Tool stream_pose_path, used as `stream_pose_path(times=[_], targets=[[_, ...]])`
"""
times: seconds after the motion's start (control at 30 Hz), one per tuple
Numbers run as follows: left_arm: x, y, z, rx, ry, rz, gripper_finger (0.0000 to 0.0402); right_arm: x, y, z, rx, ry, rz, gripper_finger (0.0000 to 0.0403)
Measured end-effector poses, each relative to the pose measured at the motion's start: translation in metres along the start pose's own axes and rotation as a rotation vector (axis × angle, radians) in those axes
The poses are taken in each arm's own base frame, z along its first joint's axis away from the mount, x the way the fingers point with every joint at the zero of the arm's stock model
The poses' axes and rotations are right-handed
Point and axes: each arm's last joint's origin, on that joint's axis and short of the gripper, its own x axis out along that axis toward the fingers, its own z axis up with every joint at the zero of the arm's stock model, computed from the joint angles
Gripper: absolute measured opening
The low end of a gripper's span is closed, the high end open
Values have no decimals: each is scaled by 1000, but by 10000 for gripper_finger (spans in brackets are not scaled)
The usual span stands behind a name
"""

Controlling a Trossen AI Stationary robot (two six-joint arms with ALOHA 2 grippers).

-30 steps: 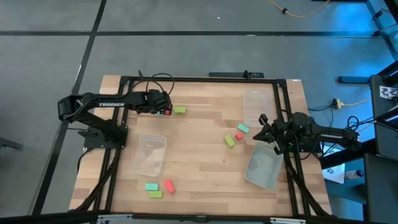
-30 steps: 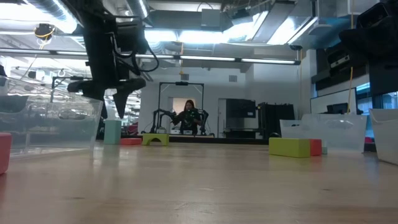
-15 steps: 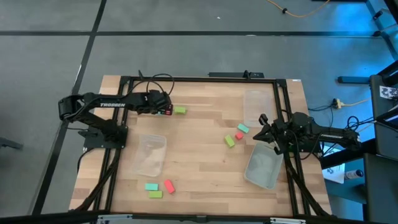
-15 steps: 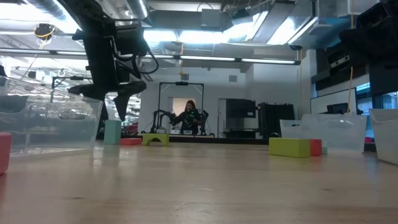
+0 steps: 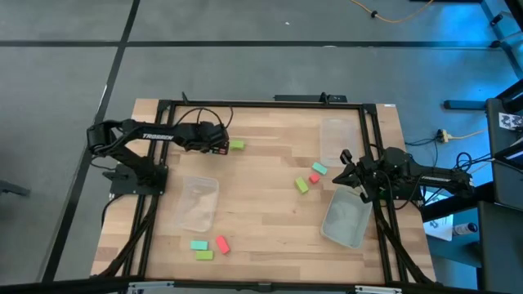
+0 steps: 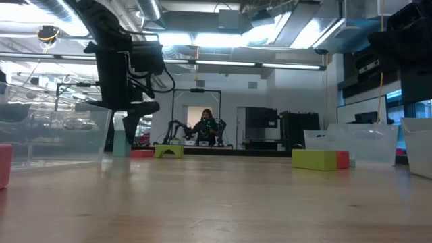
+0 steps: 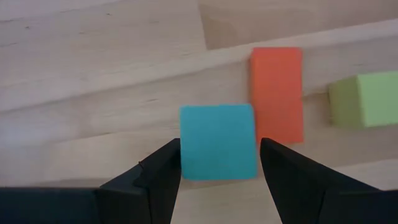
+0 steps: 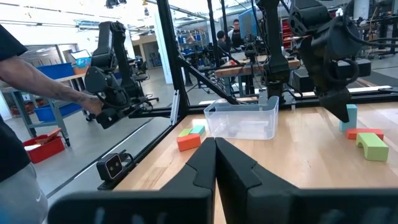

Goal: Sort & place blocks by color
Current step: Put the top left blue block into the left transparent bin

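My left gripper [image 5: 219, 146] [image 7: 219, 163] is open near the table's far left, pointing down over a teal block [image 7: 217, 142] [image 6: 121, 143] that stands upright on the wood. One finger is on each side of the block. A red block [image 7: 277, 93] lies flat beside it, and a lime block [image 5: 236, 144] [image 7: 364, 99] lies just beyond. A teal [image 5: 319, 168], a red [image 5: 314, 177] and a lime block [image 5: 301, 185] lie right of centre. Three more blocks [image 5: 208, 247] lie near the front left. My right gripper [image 5: 343, 170] [image 8: 216, 149] is shut and waits at the right. My left gripper comes from above with its fingers [image 7: 163, 171] level with the upper part of the teal block, one on each of two opposite sides. I cannot tell whether the fingers touch the block. The block stands on the table.
A clear tub [image 5: 196, 204] sits left of centre, another tub [image 5: 335, 139] at the far right, and a third tub [image 5: 345, 219] at the near right beside my right gripper. A black frame [image 5: 245, 104] rims the table. A person's arm [image 8: 37, 81] shows beyond the table.
My left gripper has gone down and slightly toward the table's right. Its fingers now reach down around the upright teal block. The blocks have stayed in place.
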Motion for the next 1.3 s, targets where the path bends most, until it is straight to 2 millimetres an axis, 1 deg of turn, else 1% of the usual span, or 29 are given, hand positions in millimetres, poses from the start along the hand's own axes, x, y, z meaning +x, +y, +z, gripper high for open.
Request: stream_pose_path(times=[0.2,0.3,0.43,0.5,0.57,0.7,0.83,0.93,1.0,1.13,1.2,1.3], targets=[[1,-1,1,-3,-12,0,197,0,0,0,0,0,0,14],[1,0,2,12,-23,6,174,0,0,0,0,0,0,14],[1,1,3,31,-28,10,126,0,0,0,0,0,0,14],[-1,1,4,57,-30,4,122,0,0,0,0,0,0,14],[-8,0,7,83,-46,-17,122,0,0,0,0,0,0,14],[-34,2,17,127,-127,-99,122,0,0,0,0,0,0,14],[-76,9,23,193,-258,-249,122,0,0,0,0,0,0,14],[-112,15,22,215,-401,-436,122,0,0,0,0,0,0,14],[-132,18,17,219,-493,-571,122,0,0,0,0,0,0,14],[-165,22,2,182,-633,-871,122,0,0,0,0,0,0,14],[-176,25,-4,167,-704,-982,122,0,0,0,0,0,0,14],[-184,27,-12,142,-803,-1063,122,0,0,0,0,0,0,14]])
